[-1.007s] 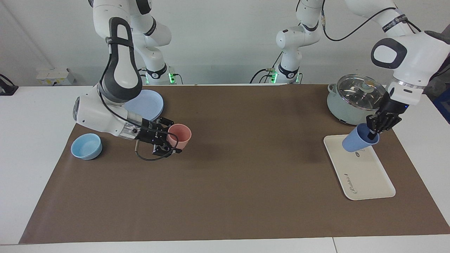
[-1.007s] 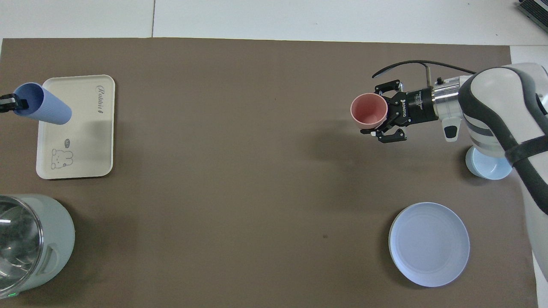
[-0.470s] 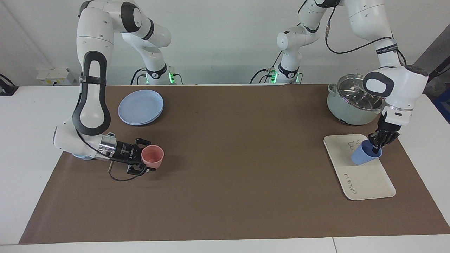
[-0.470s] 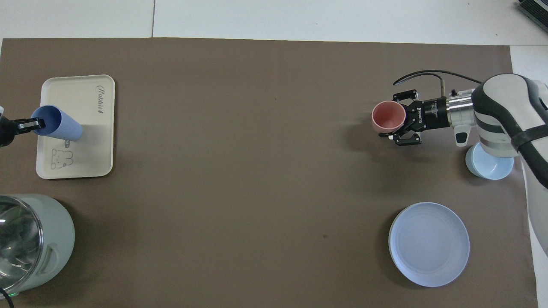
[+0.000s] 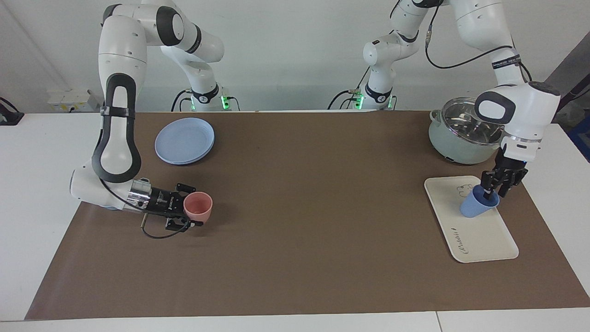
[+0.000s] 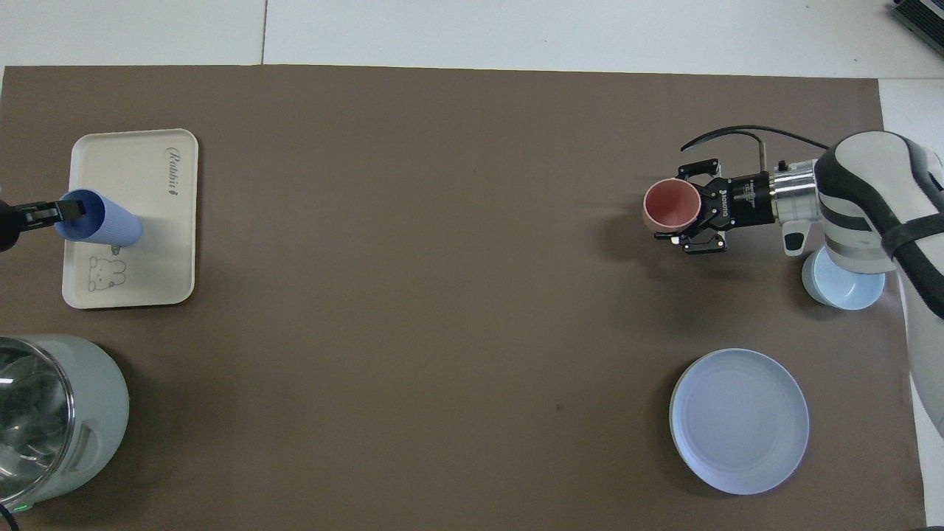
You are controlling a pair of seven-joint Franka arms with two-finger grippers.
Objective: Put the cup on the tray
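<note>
Facing view: left gripper (image 5: 492, 192) is at the rim of the cup (image 5: 474, 208), coming down from above. Can't tell if it is clamped on the rim or already let go. Cup sits base-down on the tray (image 5: 484, 240), mouth up and leaning a little toward the gripper. It is about mid-tray, with the bear drawing just nearer the robots and the script farther. Tray lies flat on the brown mat (image 5: 322, 207), at the left arm's end. The pot (image 5: 454, 143) with a glass lid is nearer the robots, close to the tray.

Right gripper (image 5: 185, 210) is low over the mat at the right arm's end, lying roughly level and closed on the wall of the pink cup (image 5: 199, 210), mouth up. Can't tell if the pink cup touches the mat. Bowl (image 6: 844, 287) is partly under the right arm's wrist in the overhead view. Plate (image 5: 184, 139) is on the mat nearer the robots, well apart from the pink cup.

Versus a second ago: the cup was in the air, strongly tilted over the tray's end nearer the robots; now it is down on the tray. The left wrist is lower and more upright. The right arm has dropped and pulled back toward its own end, so the pink cup is lower and the plate is uncovered. The last half second shows only small shifts. Tray, pot, plate and bowl have not moved.
</note>
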